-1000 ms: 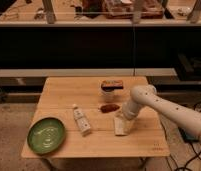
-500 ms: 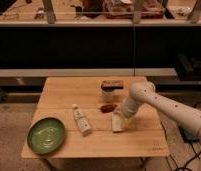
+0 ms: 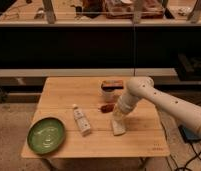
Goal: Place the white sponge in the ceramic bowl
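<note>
The white sponge (image 3: 118, 128) is on the wooden table (image 3: 144, 140), right of centre, directly under my gripper (image 3: 119, 119). The gripper comes down from the white arm (image 3: 164, 102), which reaches in from the right, and its tip is at the sponge's top edge. I cannot tell whether the sponge is gripped or only touched. The green ceramic bowl (image 3: 46, 135) sits empty at the table's front left corner, well to the left of the gripper.
A white tube with a printed label (image 3: 81, 120) lies between the bowl and the sponge. A small reddish-brown object (image 3: 107, 107) lies just behind the gripper. A white cup with a brown block (image 3: 110, 89) stands at the back. Dark shelving runs behind the table.
The gripper and the sponge have shifted slightly to the left. The bowl, tube and cup have not moved.
</note>
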